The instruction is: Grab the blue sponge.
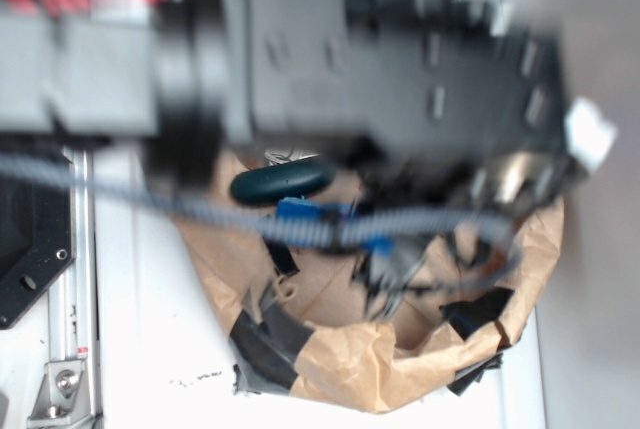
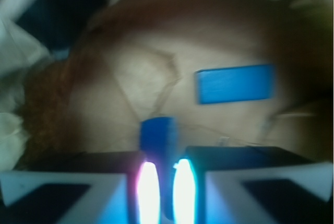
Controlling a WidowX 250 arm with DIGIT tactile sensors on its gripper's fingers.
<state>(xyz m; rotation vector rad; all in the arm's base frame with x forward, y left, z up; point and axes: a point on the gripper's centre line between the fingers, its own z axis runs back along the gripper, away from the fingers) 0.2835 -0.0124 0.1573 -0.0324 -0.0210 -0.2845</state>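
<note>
Sponge first: the blue sponge shows in your wrist view as a narrow, upright blue piece with a rounded top, standing on the crumpled brown paper right at the tips of the gripper. Its lower part runs down into the slim gap between the two glowing fingers. The fingers stand close together on either side of it, but the blur is heavy and you cannot tell whether they are actually pressing on it. Up and to the right, apart from the sponge, a flat blue rectangular block lies on the same paper.

From the exterior view the arm stretches blurred across the top, over a brown paper nest patched with black tape. A dark teal oblong lies near its far edge, and a braided cable crosses in front – bits of blue peek out beneath it, too smeared to sort out
</note>
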